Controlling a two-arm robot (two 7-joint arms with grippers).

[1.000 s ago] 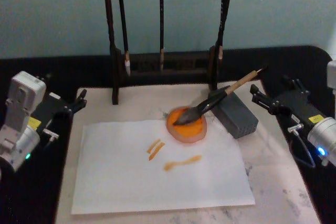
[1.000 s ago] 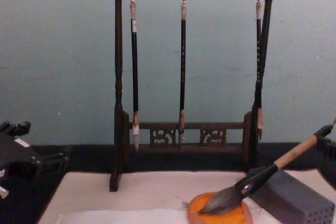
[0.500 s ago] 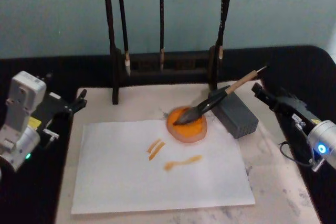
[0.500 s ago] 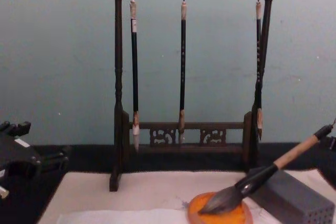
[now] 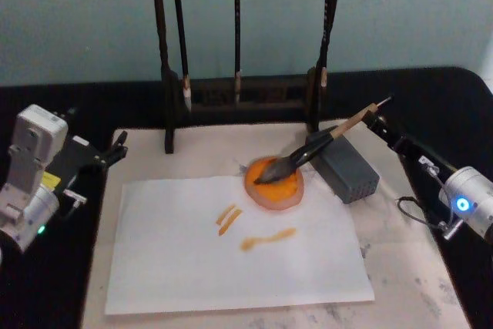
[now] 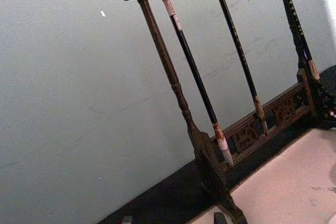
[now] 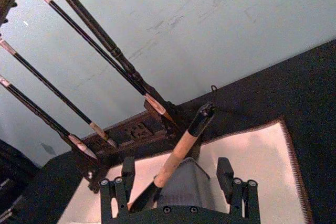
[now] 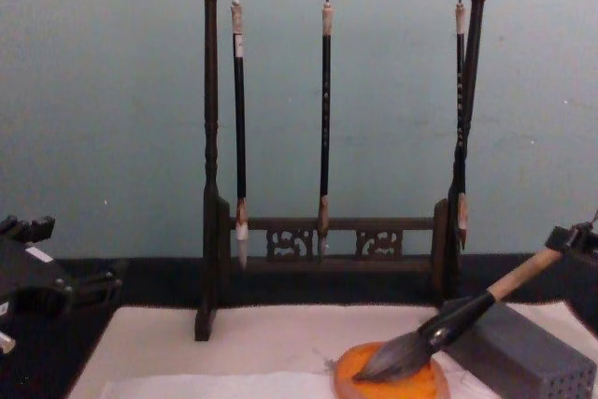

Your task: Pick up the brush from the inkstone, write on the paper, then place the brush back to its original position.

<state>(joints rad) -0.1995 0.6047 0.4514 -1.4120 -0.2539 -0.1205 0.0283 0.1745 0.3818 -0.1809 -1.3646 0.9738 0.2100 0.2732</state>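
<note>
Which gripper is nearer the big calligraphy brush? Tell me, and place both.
Right. The right gripper is at the black handle end of the calligraphy brush; the left gripper is far off, past the mat's left edge.

Probably a calligraphy studio corner: carved brush rack [image 8: 210, 137], felt mat [image 5: 408, 267], plain wall [image 8: 112, 91].
</note>
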